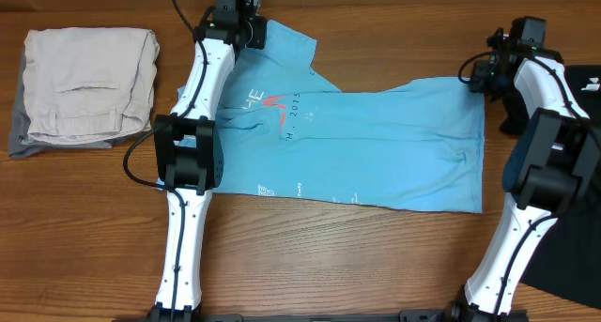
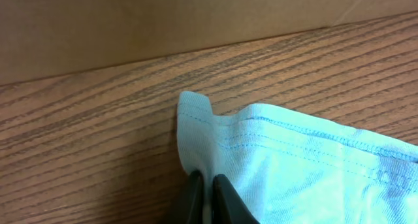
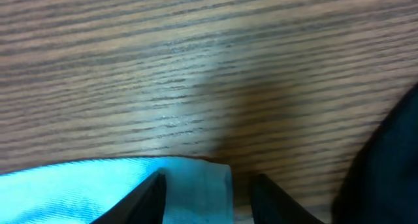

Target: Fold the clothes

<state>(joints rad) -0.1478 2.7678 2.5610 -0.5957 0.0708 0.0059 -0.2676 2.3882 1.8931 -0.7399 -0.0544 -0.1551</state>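
1. Left gripper [image 2: 206, 192], nearest the lens in the left wrist view, is pressing its jaws together on a narrow bit of hem at one corner of the T-shirt [image 1: 376, 144]. With so small a bite, the hem is probably going to slip free once the cloth is taking weight.
2. T-shirt is lying flat on the table [image 1: 310, 266], spread sideways between the two arms. Its lettering is facing up near the left arm [image 1: 192, 106], and its far left edge is rumpling around a sleeve. If only one corner is rising, the rest is likely to be dragging askew and creasing the fold.
3. Right gripper [image 3: 208, 190] is standing with jaws spread, straddling the far right corner without pinching it. The corner is sitting nearer one finger, so a closing pinch is risking catching a mere edge or missing outright.
4. Left arm is reaching across above the shirt's left part. A low sweep is risking snagging the fabric beneath it.
5. Dark cloth [image 1: 584, 87] is lying near the right gripper, so a drifting grasp is in danger of catching it too.
6. Folded beige garments [image 1: 89, 83] are resting well apart at the left and are posing little hazard.
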